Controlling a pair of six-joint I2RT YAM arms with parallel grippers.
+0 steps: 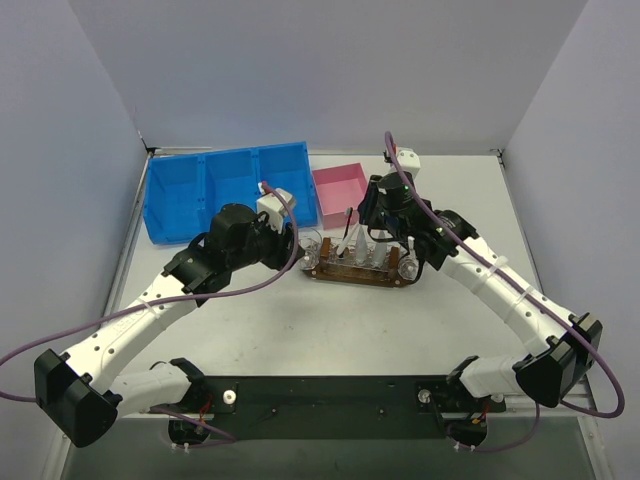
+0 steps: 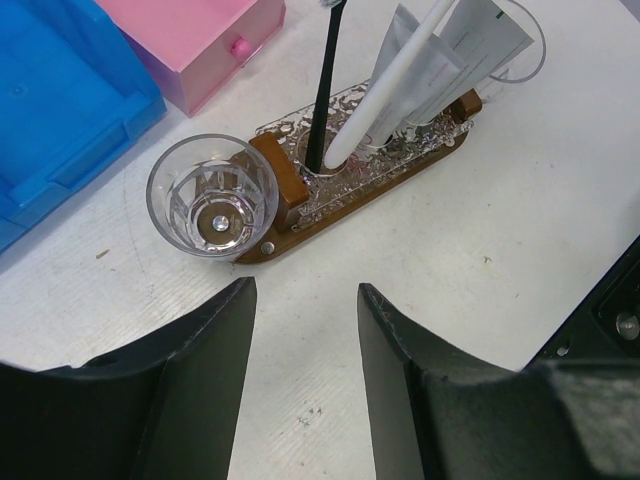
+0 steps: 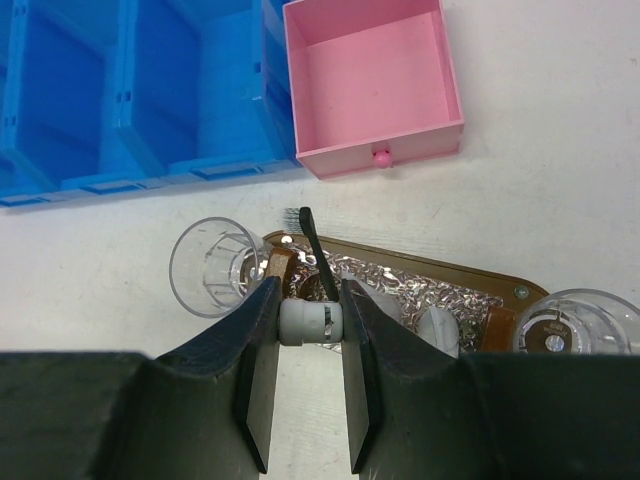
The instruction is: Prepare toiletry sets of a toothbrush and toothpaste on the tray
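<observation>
- The tray lay mid-counter carrying clear cups; one cup sat at its left end, and the tray itself held a black toothbrush.
- The right tool was clamped on a white toothbrush over the tray.
- The left tool hovered, jaws apart, just beside the tray's left end.
- The blue bin and pink box sat behind the tray, near the grey walls.

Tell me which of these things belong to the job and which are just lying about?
In the job:
tray
cups
toothbrushes
toothpaste, standing in the tray

Lying about:
blue bin
pink box
</observation>
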